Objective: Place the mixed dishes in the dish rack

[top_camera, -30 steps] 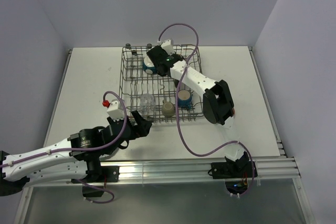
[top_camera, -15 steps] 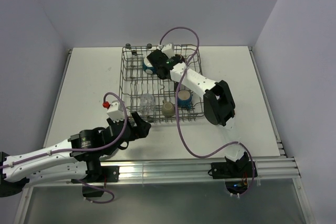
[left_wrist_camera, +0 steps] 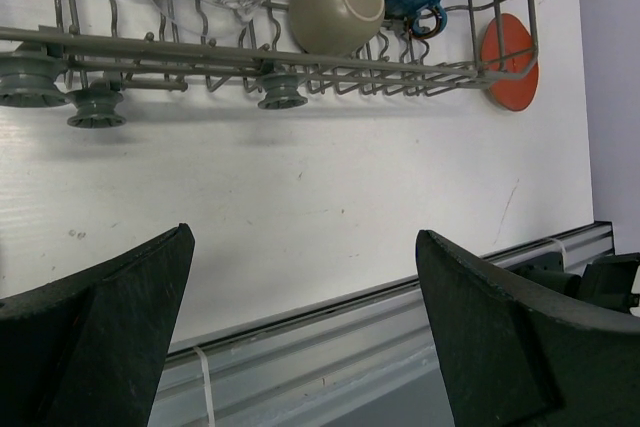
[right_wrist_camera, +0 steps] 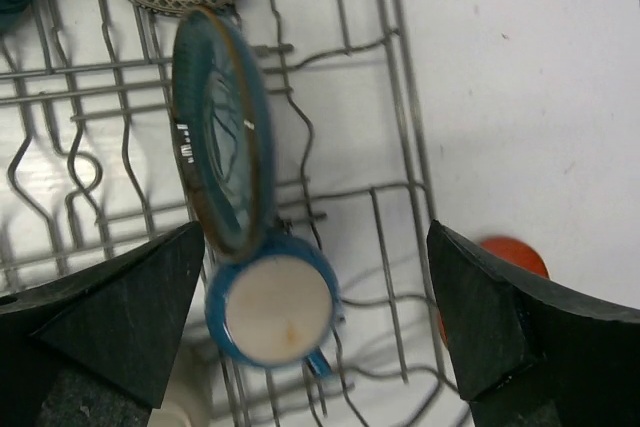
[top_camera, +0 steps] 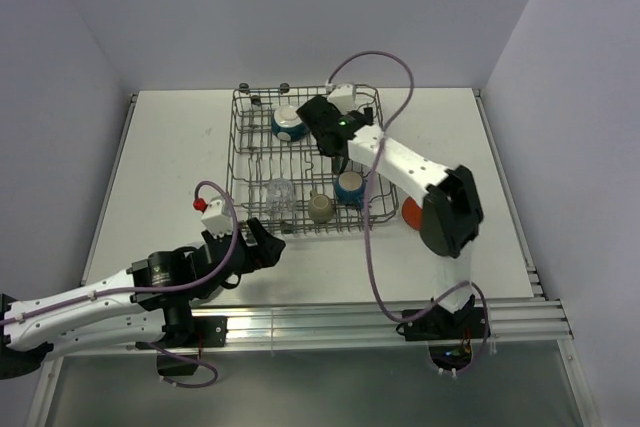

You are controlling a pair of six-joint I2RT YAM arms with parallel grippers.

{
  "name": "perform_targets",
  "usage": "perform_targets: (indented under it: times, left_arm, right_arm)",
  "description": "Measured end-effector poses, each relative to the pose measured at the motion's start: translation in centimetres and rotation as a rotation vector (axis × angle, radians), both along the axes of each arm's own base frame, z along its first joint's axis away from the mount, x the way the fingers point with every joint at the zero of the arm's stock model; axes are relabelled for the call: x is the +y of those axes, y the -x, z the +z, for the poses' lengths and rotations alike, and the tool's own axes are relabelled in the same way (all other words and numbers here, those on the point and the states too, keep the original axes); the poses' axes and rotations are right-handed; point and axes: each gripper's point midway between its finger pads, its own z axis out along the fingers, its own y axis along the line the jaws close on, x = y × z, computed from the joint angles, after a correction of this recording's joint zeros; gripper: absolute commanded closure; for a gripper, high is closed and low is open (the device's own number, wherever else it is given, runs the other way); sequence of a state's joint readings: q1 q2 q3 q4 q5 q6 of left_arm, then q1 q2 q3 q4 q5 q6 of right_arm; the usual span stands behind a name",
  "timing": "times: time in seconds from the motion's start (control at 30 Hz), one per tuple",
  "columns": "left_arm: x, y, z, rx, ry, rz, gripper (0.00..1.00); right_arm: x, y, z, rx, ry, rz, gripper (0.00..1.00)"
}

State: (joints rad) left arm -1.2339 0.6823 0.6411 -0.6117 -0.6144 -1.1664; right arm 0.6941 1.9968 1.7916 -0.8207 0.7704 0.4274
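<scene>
Dish rack (top_camera: 258, 159) at the table's far middle holds a clear glass (top_camera: 280, 195), beige cup (top_camera: 320, 209), blue mug (top_camera: 350, 187) and upright teal plate (right_wrist_camera: 222, 137). My right gripper (right_wrist_camera: 313, 232) hangs spread wide above it. My left gripper (left_wrist_camera: 302, 237), spread and empty, hovers over bare table before its near edge. An orange-red plate (top_camera: 410, 214) lies just outside its near right corner.

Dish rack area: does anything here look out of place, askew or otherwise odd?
One thing stands out: the orange-red plate lies flat on the table, outside the dish rack by its near right corner, while the blue mug, beige cup and clear glass sit inside. Nothing looks spilled.
</scene>
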Motion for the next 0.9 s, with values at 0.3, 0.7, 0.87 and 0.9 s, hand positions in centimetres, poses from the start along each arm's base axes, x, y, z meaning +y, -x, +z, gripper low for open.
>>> perform_targets:
  times: [0.3,0.7,0.87,0.9]
  left_arm:
    - [-0.3,0.7,-0.2,0.023,0.031,-0.033,0.01]
    - [-2.4,1.5,-0.2,0.058,0.066,-0.108,0.01]
    - [-2.4,1.8,0.2,0.059,0.084,-0.119,0.01]
    - [-2.3,1.8,0.3,0.057,0.09,-0.12,0.01]
  right_arm:
    - [-11.7,9.8,2.4,-0.111,-0.279,-0.268,0.01]
    - [-16.7,19.6,-10.7,0.049,-0.563,-0.544,0.05]
    - [-17.2,20.7,-12.4,-0.021,-0.717,-0.613,0.08]
    - [-17.3,20.9,-12.8,-0.035,-0.747,-0.626,0.09]
